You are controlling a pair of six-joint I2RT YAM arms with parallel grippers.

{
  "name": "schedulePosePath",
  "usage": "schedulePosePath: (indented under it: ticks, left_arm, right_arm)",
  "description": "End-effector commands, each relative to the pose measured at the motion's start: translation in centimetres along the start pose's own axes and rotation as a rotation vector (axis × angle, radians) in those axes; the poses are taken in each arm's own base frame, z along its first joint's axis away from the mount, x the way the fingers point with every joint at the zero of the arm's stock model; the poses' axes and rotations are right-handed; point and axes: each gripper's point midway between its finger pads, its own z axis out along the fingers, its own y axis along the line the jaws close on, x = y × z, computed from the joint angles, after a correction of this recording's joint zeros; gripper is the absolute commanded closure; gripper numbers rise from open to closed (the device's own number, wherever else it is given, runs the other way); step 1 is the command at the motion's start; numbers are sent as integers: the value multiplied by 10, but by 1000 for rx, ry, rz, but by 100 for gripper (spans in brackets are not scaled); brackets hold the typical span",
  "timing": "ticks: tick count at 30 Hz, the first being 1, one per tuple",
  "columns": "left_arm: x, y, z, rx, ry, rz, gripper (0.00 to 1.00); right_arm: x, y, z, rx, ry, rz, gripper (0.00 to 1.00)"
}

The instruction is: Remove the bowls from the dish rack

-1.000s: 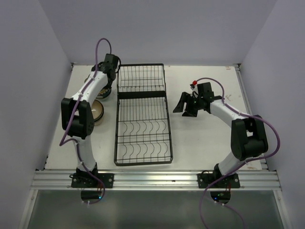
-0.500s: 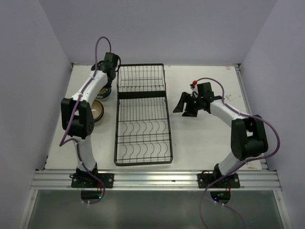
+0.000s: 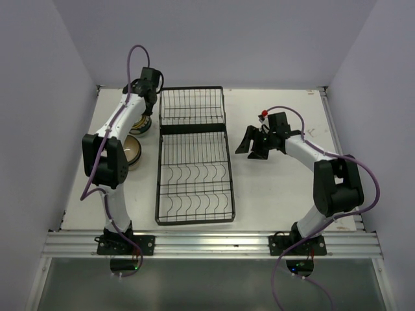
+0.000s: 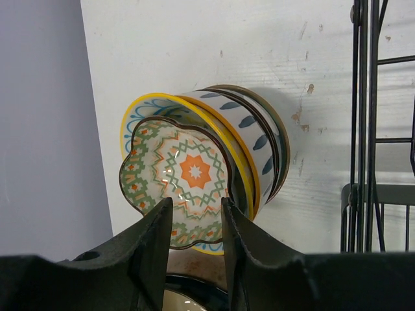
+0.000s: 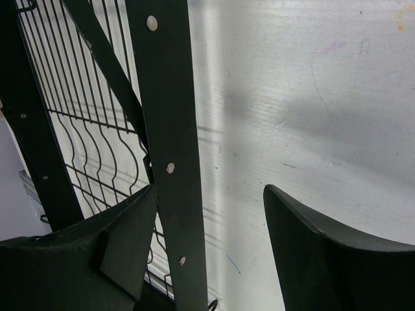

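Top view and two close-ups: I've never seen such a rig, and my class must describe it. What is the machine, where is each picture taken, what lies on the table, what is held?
A left arm and right arm, both robotic, are bolted at the table edge. The top view looks down from behind; each close-up is a wrist camera's. A black wire dish rack, without bowls, lies between the arms. Left of it: a stack of bowls and a single bowl. The left gripper hovers at the stack, grip unclear; the right gripper is open, empty.

Lower bowl (image 4: 188, 300), seemingly dark-rimmed, hidden behind left gripper (image 4: 196, 210).
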Motion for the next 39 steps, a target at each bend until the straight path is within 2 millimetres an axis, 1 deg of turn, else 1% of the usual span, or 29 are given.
schedulePosePath:
  ticks: [1,6,15,22,26,30,31,33,35,36,38,39]
  left_arm:
    - [-26,10,-15,7,-95,-70,60]
    - [-27,5,-13,29,-108,-70,60]
    - [-28,-3,-2,44,-124,-64,60]
    - [-20,-12,10,56,-98,-49,60]
    - [-15,-15,13,58,-89,-43,60]
    - [-16,-16,13,62,-92,-41,60]
    - [-16,-15,12,64,-94,-41,60]
    - [-26,-10,3,67,-119,-56,60]
    - [-38,1,-12,54,-160,-81,59]
    - [-48,8,-21,45,-192,-95,57]
    - [-61,24,-44,27,-248,-123,54]
    - [-68,31,-54,25,-279,-136,50]
  right_arm:
    - [-7,5,2,-15,-22,-10,30]
    - [-7,5,3,-14,-21,-11,30]
    - [-7,4,4,-13,-20,-9,30]
    - [-7,3,5,-9,-16,-6,30]
    - [-6,3,6,-7,-13,-8,30]
    - [-7,3,4,-4,-16,-10,30]
    - [-7,3,4,-4,-16,-11,30]
    - [-7,3,3,0,-13,-12,30]
    - [-5,2,3,4,-5,-14,30]
    - [-6,2,2,4,-6,-13,30]
    - [-6,2,2,4,-6,-17,30]
    - [-6,2,1,8,-8,-22,30]
